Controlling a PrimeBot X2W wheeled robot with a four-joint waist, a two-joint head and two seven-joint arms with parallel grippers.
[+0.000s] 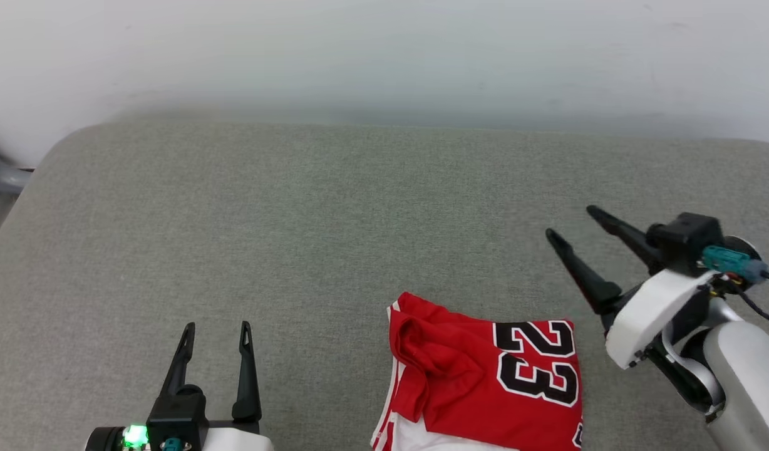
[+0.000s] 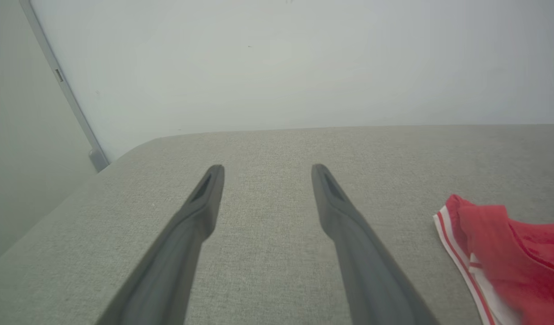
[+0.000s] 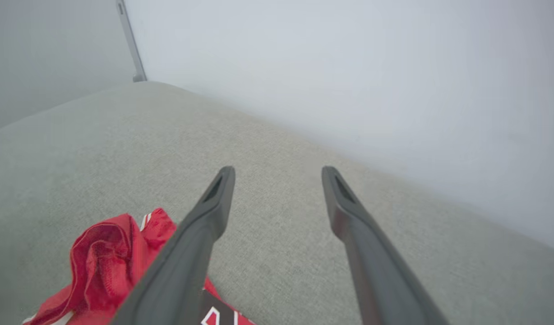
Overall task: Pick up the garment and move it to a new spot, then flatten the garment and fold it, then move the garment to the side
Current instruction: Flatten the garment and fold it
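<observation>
Seemingly folded red number-23 jersey shirt (image 1: 478,382) lies ungripped; left pincer (image 1: 218,326) and right pincer (image 1: 571,222) flank it, both apart, presumably awaiting relocation.

Folded red garment (image 1: 485,382) lying flat.
The black number 23 faces up; striped trim shows along its left edge.

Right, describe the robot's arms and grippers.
Left gripper and right gripper: two long tapering dark fingers on black mounts. The left base carries a green light. The right arm has white rounded shells, a teal connector, thin black cables.
</observation>
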